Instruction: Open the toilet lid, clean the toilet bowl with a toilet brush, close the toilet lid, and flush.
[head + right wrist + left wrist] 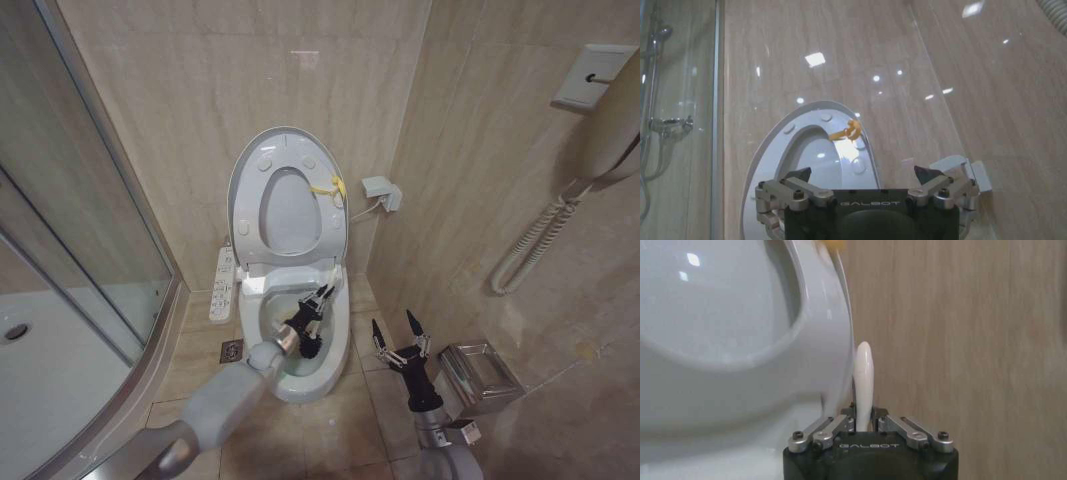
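Against the beige, faintly veined stone-tile wall (250,70) stands the toilet, with the curved glass shower door (70,200) to the robot's left. The toilet lid (285,150), a large glossy white plastic oval, is raised upright against the wall, the seat ring lifted with it; round bumpers dot its underside and a small yellow tag (332,188) hangs at its right edge. Below it the toilet bowl (332,352), smooth white ceramic and oval, sits open on the tiled floor (385,420), with a narrow white button panel (223,285) along its left side.

The grey left arm reaches over the bowl, and the left hand (322,297) is closed on the thin, rounded white handle of the toilet brush (863,385); in the left wrist view the handle rises between the pinched metal fingers. The brush's dark bristle head seems to lie down inside the bowl below the wrist, though it is hard to tell apart from the black wrist.

The right hand (397,330) hangs over the floor just right of the bowl, its two pointed black fingers spread wide and holding nothing, beside a square metal bin (480,375).
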